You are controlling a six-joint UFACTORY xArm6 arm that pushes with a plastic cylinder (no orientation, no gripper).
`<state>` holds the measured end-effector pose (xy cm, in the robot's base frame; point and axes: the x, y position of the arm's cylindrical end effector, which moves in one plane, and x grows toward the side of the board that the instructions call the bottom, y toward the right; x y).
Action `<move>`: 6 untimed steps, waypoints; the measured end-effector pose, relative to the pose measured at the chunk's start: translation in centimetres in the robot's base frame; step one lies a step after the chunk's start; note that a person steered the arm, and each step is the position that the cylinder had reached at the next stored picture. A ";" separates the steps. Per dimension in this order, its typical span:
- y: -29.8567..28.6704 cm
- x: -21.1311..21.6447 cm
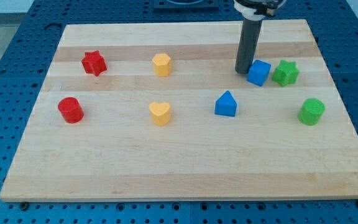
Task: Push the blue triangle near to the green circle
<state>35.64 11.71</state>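
Observation:
The blue triangle (226,104) lies right of the board's middle. The green circle (311,111) stands near the view's right edge, well to the right of the triangle and a little lower. My tip (243,70) rests on the board above and to the right of the triangle, touching or almost touching the left side of a blue cube (259,72).
A green star (286,73) sits right next to the blue cube on its right. A yellow heart (160,114) and a yellow hexagon (161,64) lie at the middle. A red star (94,63) and a red cylinder (71,110) lie at the left of the wooden board (185,168).

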 end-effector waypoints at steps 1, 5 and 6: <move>-0.3 0.0; -7.4 3.1; -9.6 4.7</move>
<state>40.39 2.07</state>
